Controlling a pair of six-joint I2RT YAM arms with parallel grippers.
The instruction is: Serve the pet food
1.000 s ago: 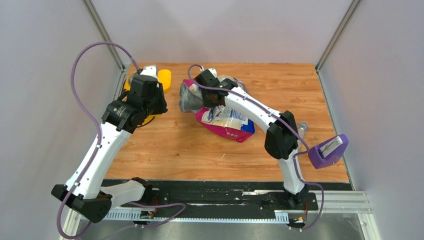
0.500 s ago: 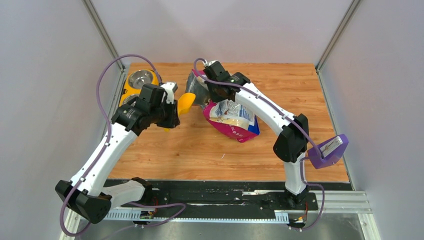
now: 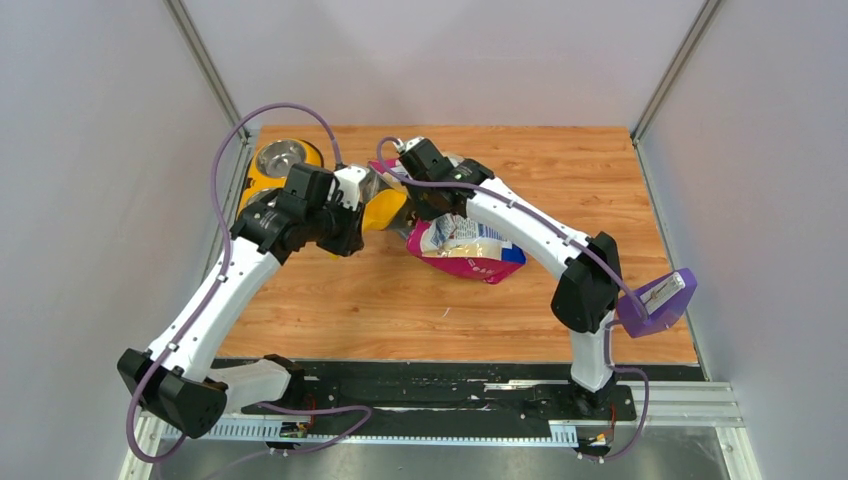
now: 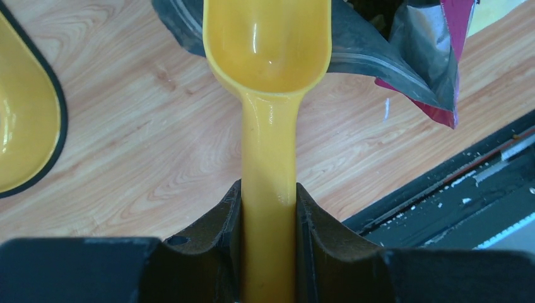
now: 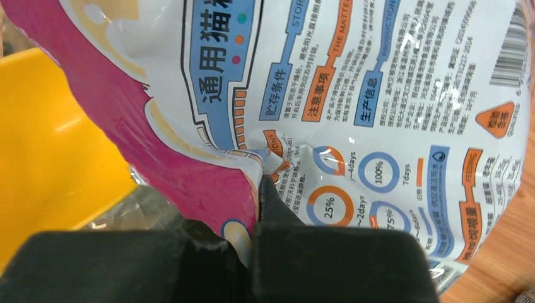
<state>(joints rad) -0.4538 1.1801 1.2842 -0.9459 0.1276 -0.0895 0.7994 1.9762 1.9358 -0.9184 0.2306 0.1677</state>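
The pink, blue and white cat food bag lies mid-table with its silver-lined mouth facing left. My right gripper is shut on the bag's upper edge, pinching the printed film. My left gripper is shut on the handle of a yellow scoop. In the left wrist view the gripper holds the handle and the scoop's bowl is empty at the bag's open mouth. The scoop also shows in the right wrist view. Some kibble is visible inside the bag's mouth.
A steel bowl in a yellow holder stands at the far left corner; its yellow rim shows in the left wrist view. A purple object sits at the table's right edge. Grey walls close in on both sides.
My left arm has swung right from the bowl, carrying the scoop to the bag's mouth. My right gripper has kept hold of the bag's edge and shifted it slightly.
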